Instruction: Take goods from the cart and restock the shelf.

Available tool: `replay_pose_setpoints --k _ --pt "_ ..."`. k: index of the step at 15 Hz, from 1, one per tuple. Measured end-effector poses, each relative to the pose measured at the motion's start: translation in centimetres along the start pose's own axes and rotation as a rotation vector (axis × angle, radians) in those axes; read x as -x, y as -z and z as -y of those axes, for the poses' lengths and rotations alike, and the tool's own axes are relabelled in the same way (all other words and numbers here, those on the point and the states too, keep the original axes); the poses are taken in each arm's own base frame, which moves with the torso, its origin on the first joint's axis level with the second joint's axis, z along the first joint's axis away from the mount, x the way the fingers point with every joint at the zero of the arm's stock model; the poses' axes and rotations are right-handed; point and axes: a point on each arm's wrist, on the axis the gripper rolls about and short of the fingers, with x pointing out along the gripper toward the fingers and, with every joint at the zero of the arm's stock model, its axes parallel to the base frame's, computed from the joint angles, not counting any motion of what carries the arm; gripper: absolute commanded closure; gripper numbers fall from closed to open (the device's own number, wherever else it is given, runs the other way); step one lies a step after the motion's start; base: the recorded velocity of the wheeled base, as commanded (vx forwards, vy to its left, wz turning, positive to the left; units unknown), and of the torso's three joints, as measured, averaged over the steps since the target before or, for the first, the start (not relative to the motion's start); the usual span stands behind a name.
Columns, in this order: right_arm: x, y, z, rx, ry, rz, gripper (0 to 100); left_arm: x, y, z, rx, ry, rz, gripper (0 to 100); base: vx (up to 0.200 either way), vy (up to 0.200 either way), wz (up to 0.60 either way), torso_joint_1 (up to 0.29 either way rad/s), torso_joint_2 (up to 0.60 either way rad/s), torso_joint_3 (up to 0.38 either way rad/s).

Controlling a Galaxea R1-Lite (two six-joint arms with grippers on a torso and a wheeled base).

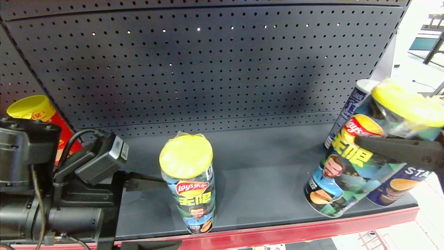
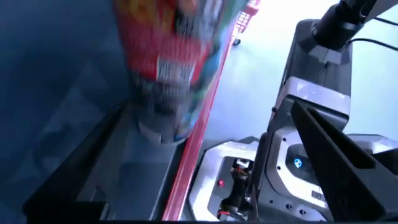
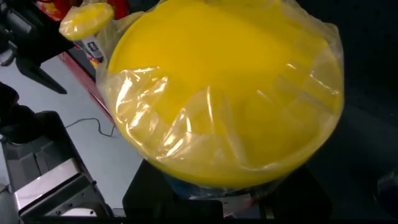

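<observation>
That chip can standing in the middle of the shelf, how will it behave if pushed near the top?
The upright chip can is tall on a narrow base, so a high push would probably tip it. Being round, it would likely roll along the shelf once down. Its film-wrapped yellow lid may be slippery.

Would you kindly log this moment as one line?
right hand shut on tilted chip can at shelf | left hand open, near upright can | blue can behind
</observation>
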Motion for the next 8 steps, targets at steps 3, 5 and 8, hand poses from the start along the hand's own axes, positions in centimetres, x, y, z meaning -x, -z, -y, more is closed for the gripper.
replay_pose_setpoints --k 3,5,8 --pt "-3.9 -0.5 0.1 0.012 -0.086 -0.025 100 1.9 2.0 1.4 0.016 -0.037 0.004 0 0.000 0.000 0.00 0.000 0.00 0.000" --pt "-6.3 -0.9 0.2 0.017 -0.124 -0.047 100 3.1 3.3 2.5 0.035 -0.065 -0.008 0 0.000 0.000 0.00 0.000 0.00 0.000" --pt "-10.1 -2.3 0.8 0.052 -0.152 -0.045 100 4.9 4.6 4.3 0.092 -0.119 -0.016 0 0.000 0.000 0.00 0.000 0.00 0.000"
